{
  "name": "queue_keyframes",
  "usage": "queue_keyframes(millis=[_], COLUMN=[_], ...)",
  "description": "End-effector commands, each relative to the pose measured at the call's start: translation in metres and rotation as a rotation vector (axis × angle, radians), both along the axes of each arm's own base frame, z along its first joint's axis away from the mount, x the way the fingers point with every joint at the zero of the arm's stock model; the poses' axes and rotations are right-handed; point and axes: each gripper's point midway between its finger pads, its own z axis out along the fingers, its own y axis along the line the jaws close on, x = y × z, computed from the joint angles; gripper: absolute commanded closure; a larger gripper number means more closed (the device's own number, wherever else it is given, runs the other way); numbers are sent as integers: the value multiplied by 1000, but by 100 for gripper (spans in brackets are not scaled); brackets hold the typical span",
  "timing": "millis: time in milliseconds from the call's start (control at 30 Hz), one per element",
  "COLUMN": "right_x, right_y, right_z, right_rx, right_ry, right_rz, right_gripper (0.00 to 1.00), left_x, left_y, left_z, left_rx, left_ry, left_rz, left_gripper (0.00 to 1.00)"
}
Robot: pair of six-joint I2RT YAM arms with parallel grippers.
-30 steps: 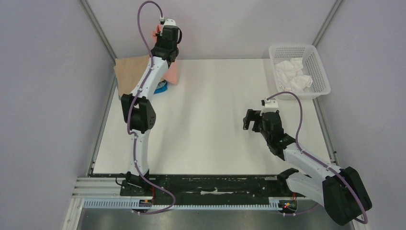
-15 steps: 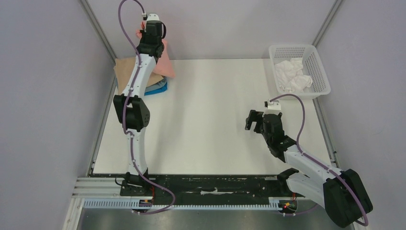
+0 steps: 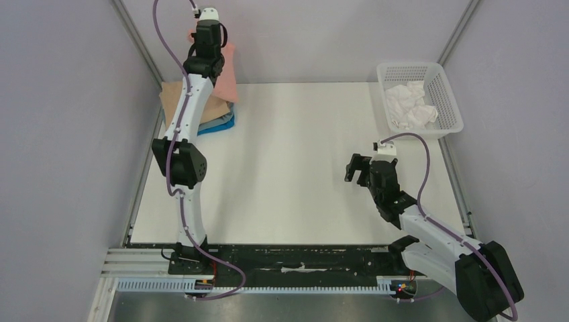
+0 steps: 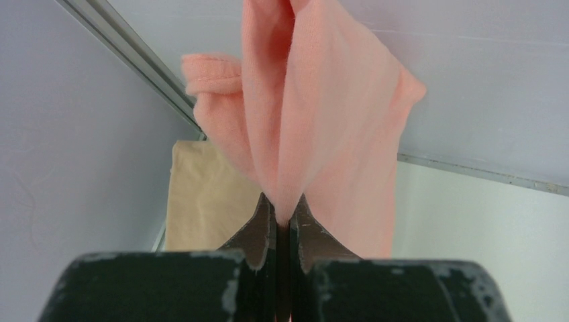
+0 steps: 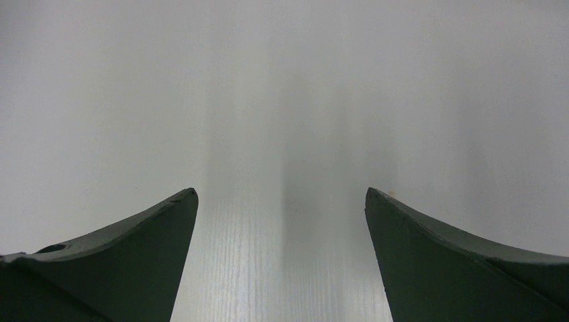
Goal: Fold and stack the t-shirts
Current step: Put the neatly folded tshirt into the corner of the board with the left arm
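**Far-left corner: four tees, one aloft**

Tees, 4. One salmon-pink tee (image 4: 335, 134), soft knit, hangs in limp folds above the counter's (image 3: 288, 168) far-left corner, with the left hand (image 4: 280, 208) clenched on its cloth. Beneath it, one tan tee (image 3: 176, 100), a flat rectangle, lies atop one grey-blue tee and one bright blue tee (image 3: 221, 125). Right hand (image 5: 281, 191), 1, fingers spread, grasping nothing. Mesh basket (image 3: 449, 94), 1, white plastic, far-right corner, holds crumpled white cloth (image 3: 409, 104).

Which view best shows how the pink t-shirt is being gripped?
The left wrist view. There the left gripper is shut on a bunched fold of the salmon-pink t-shirt, seen close up. Top external shows only a pink strip beside that gripper, and the pinch itself is hidden. The right wrist view shows none of the shirt, only bare table.
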Motion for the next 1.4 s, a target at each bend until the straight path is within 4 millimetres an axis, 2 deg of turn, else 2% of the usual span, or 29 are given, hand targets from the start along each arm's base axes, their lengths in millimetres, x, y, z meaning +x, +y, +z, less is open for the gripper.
queue_keyframes(millis=[0,133,400,600,800,833,867,1033,1100,1167,1267,1367], right_x=[4,1,-1,-3,-1,-1,-1,-1,-1,0,1,-1], right_y=[-16,-33,-41,-49,-52,-52,-52,-56,-58,-58,-57,-57], right_z=[12,14,12,9,2,0,-1,-5,-5,-5,-5,-5], right_rx=[-7,-48,-76,-104,-140,-143,-147,-177,-188,-190,-200,-218], right_ry=[-55,-45,-28,-13,21,26,31,52,58,59,67,92], right_rz=[-92,-175,-209,-248,-265,-264,-265,-280,-290,-292,-280,-273], right_gripper=[2,2,2,2,2,2,2,2,2,2,2,2], left_x=[-24,-22,-6,8,23,25,27,36,36,33,26,13], left_y=[5,11,28,69,96,116,124,153,158,160,169,174], left_z=[96,77,17,-29,-65,-72,-78,-104,-115,-119,-117,-101], left_rx=[-71,-50,1,20,7,1,-6,-19,-25,-22,-32,-62], left_ry=[-235,-193,-55,29,64,69,71,89,108,121,103,68], left_rz=[22,55,66,128,145,171,174,222,227,241,323,409], left_gripper=[98,98,98,98,98,98,98,98,98,82,26,22])
